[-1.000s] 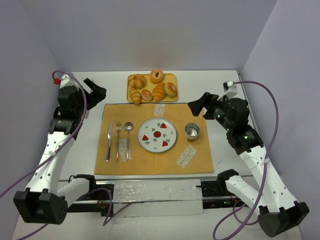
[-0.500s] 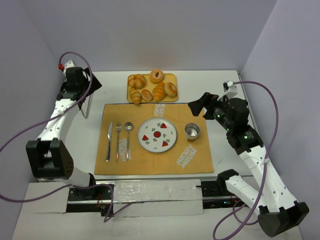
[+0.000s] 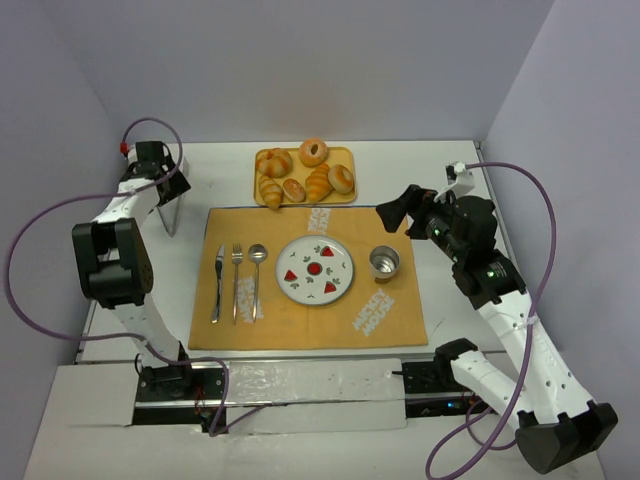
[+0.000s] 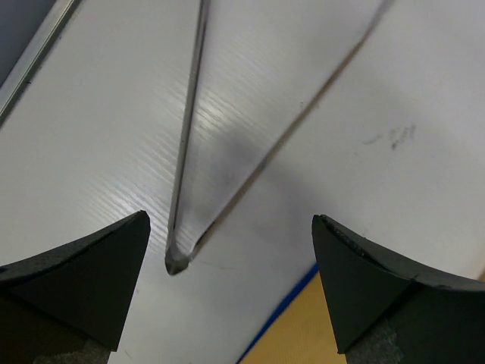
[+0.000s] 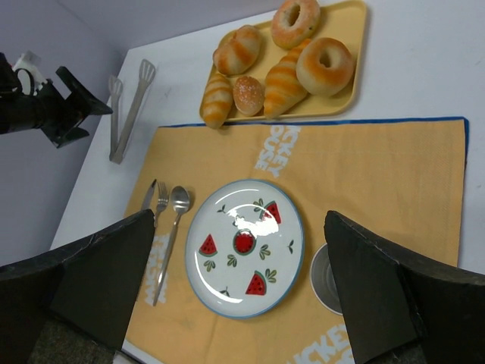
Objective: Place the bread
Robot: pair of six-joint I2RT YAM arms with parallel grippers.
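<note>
Bread sits at the far end of my table, an elongated croissant on the yellow tray, touching the other pastries and well apart from both claws. Nearest me lies the orange placemat with one knife, one fork, one spoon, one watermelon-print plate with nothing on it, and one metal cup. My right gripper hangs above the mat's right side, jaws spread wide, holding nothing. Further out on the left, one pair of tongs lies on the white surface beside the mat. My left gripper hovers over its hinged end, jaws fully apart and empty.

I read this step as picking up the tongs. To do it well I would shift forward along the two arms, away from the hinge, and square the jaws across both. Then I would descend until the jaws bracket them and close gently, so the tips keep room to open around the bread.

Farthest out, the tray carries six pieces. Two are elongated croissants, the second croissant lying near the middle, and I cannot tell which is meant. The rest are one plumper striped roll, two ring doughnuts and one small round bun
</note>
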